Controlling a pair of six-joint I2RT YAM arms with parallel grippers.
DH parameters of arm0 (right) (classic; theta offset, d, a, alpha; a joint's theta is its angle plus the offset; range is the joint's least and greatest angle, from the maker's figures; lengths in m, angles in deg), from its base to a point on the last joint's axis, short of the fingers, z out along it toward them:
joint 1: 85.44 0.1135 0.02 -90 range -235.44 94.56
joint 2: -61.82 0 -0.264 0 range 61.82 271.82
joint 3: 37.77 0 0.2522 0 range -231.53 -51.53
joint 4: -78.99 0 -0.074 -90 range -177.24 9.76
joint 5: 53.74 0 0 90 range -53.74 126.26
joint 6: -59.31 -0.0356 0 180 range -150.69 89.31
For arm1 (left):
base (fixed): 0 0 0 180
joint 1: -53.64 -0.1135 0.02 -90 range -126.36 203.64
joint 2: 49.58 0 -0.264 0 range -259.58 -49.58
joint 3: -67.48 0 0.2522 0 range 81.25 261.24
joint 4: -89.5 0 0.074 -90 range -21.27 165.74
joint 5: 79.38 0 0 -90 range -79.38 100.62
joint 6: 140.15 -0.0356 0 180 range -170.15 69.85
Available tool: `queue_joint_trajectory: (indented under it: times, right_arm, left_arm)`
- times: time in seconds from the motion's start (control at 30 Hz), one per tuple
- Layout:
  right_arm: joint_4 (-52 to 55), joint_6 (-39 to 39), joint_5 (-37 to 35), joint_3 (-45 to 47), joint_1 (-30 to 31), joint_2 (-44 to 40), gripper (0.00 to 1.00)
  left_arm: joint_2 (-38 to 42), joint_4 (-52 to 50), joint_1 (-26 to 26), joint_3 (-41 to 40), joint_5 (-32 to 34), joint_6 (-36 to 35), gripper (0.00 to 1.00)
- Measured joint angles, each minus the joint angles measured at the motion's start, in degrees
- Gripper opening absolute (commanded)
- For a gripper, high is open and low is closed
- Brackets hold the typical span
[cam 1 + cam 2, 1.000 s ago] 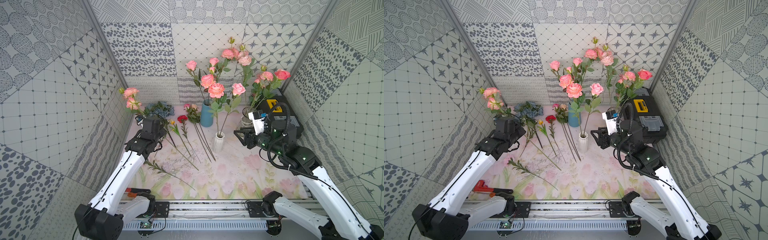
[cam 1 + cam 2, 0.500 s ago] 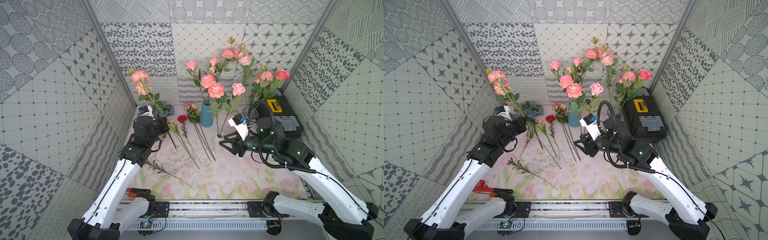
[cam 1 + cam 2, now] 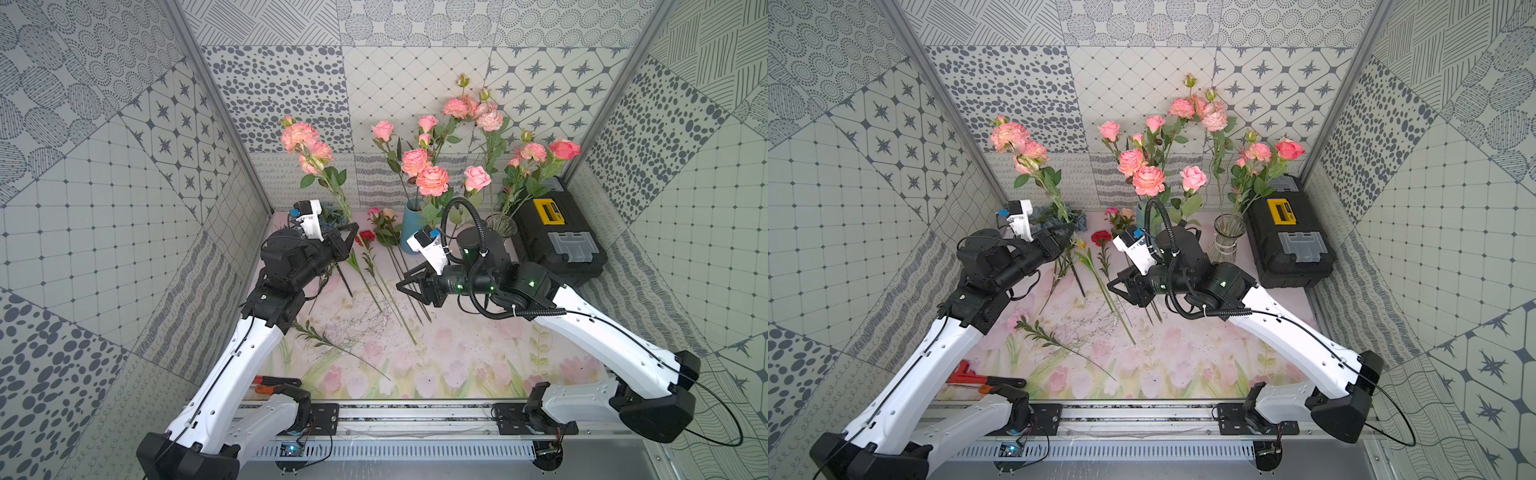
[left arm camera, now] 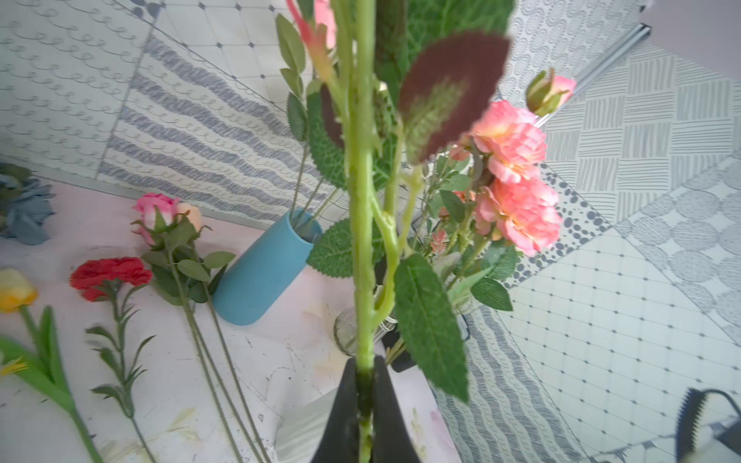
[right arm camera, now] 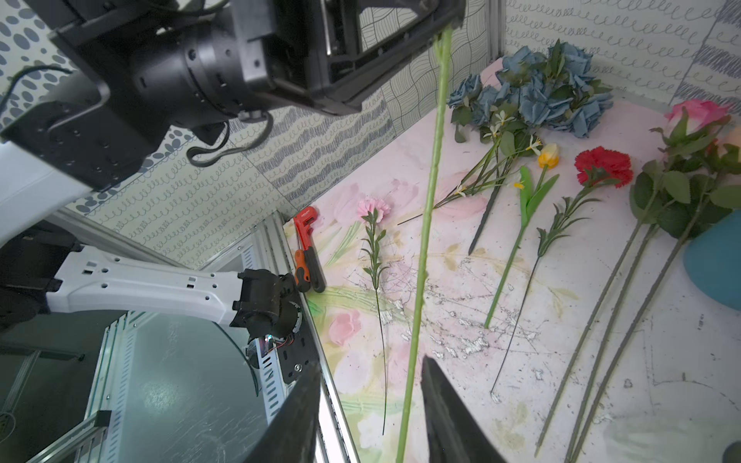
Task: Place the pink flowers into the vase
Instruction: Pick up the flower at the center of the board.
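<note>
The left gripper is pinching the stem of a pink flower, holding it tall. The right gripper is hanging spread around its lower end, probably to steady it.

- Back wall: grey-and-white panels in a patchwork of prints — dots, diamond grids, stars, circles, wavy bands low down.
- Left wall and right wall: the same kind of patchwork, slanting in toward the back.
- Metal posts stand in both back corners.
- Table top: pale pink with printed tulips and green leaves, scuffed and scratched near the middle.
- A metal rail runs along the front edge.
- Light is soft and even, with faint shadows.
</note>
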Motion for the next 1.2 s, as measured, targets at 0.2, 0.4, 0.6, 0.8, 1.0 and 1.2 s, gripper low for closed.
queue_joint_trajectory:
  times: [0.2, 0.4, 0.6, 0.8, 1.0, 1.2]
  right_arm:
    - [-3.26, -0.26, -2.12, -2.86, 0.00, 3.61, 0.42]
    - [-4.33, -0.15, -3.76, -4.09, 0.00, 5.95, 0.43]
    - [-4.81, 0.20, -4.46, -4.98, 0.00, 8.00, 0.42]
    - [-5.09, 0.85, -4.90, -5.01, 0.00, 9.84, 0.36]
    - [-5.38, 1.03, -4.81, -5.01, 0.00, 10.32, 0.06]
    - [-5.29, 0.83, -5.44, -5.01, -0.31, 10.34, 0.00]
  left_arm:
    - [-0.35, -0.09, 3.28, 0.46, -3.32, -0.48, 0.00]
    - [-0.35, -0.13, 4.52, 0.46, -4.57, -0.68, 0.00]
    - [-0.42, -0.11, 5.01, 0.46, -5.38, -0.63, 0.00]
    - [-0.70, -0.09, 5.09, 0.46, -5.77, -0.63, 0.00]
    - [-0.87, -0.07, 5.11, 0.46, -5.79, -0.63, 0.00]
    - [-0.98, 0.59, 5.14, 0.44, -5.70, -0.90, 0.07]
